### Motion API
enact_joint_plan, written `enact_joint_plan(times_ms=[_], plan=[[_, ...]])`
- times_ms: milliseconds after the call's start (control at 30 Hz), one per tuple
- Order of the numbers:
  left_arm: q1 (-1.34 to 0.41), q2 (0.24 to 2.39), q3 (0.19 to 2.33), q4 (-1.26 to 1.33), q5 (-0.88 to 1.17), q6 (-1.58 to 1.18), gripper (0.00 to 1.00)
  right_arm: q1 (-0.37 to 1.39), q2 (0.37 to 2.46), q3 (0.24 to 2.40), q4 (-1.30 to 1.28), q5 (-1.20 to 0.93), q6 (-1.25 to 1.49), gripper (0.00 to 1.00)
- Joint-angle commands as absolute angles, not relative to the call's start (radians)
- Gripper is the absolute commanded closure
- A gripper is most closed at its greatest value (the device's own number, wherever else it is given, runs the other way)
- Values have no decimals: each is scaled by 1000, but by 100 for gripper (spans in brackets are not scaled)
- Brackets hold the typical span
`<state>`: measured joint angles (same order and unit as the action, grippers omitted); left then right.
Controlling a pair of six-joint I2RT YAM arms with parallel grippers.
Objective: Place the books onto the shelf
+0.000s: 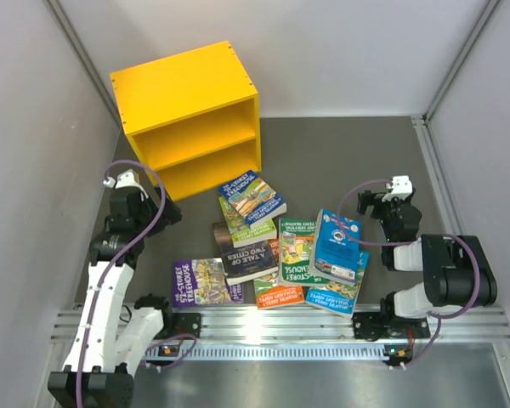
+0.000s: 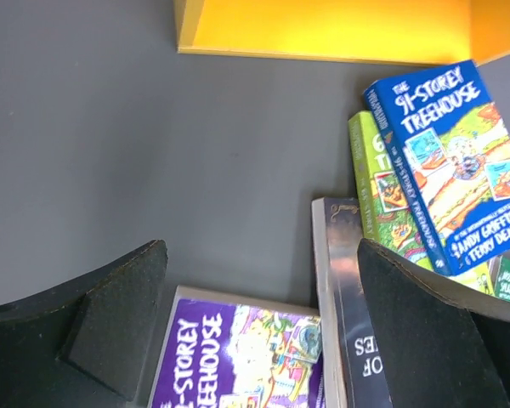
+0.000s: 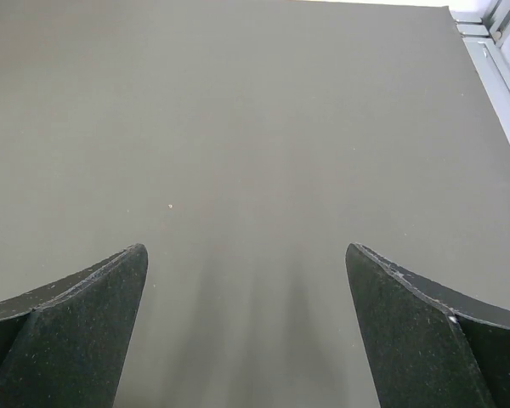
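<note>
The yellow shelf (image 1: 187,127) stands at the back left, its two compartments open toward the books; its lower edge shows in the left wrist view (image 2: 323,30). Several books lie overlapping mid-table: a blue one (image 1: 252,197) (image 2: 450,161) on a green one (image 1: 246,225) (image 2: 382,195), a dark one (image 1: 246,257) (image 2: 344,289), a purple one (image 1: 206,282) (image 2: 238,357), and a bright blue one (image 1: 337,246) on the right. My left gripper (image 1: 166,214) (image 2: 261,255) hangs open over the purple book's far corner. My right gripper (image 1: 368,201) (image 3: 246,251) stands open over bare table, right of the pile.
An orange book (image 1: 280,293) and more green ones (image 1: 299,234) lie in the same pile. An aluminium rail (image 1: 280,327) runs along the near edge. Grey walls close in on the left and right. Bare grey table (image 3: 238,127) lies ahead of the right gripper.
</note>
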<state>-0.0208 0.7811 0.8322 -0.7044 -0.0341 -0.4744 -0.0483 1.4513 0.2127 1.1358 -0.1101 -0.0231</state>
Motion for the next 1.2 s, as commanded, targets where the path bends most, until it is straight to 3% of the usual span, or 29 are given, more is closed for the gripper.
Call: enact_joint_plan(times_ms=[0, 167, 333, 467, 533, 667, 733, 833, 867, 933, 1167], plan=[[-20, 801, 902, -794, -54, -465, 1, -44, 1454, 241, 1197, -118, -28, 0], [-20, 784, 913, -787, 162, -393, 1, -40, 1384, 253, 1116, -32, -5, 0], [-20, 677, 937, -854, -60, -610, 1, -29, 1111, 353, 791, -114, -6, 0], [-20, 601, 925, -862, -9, -676, 1, -28, 1039, 622, 360, -31, 214, 0], [-20, 577, 914, -822, 26, -704, 1, -28, 1058, 734, 263, -32, 224, 0], [-20, 617, 928, -834, 32, -715, 1, -25, 1098, 1131, -112, -78, 317, 0], [-20, 659, 931, -841, 40, -715, 1, -25, 1108, 1204, -176, -132, 395, 0], [-20, 693, 931, -827, 38, -715, 1, -28, 1117, 1143, -270, -103, 692, 0], [-20, 692, 927, -818, 32, -715, 1, -46, 1138, 1088, -224, -341, 695, 0], [-20, 690, 925, -796, 28, -715, 1, -40, 1257, 1092, -208, -509, 762, 0], [-20, 689, 902, -839, -23, -670, 4, 29, 1327, 1051, -322, -501, 781, 0]])
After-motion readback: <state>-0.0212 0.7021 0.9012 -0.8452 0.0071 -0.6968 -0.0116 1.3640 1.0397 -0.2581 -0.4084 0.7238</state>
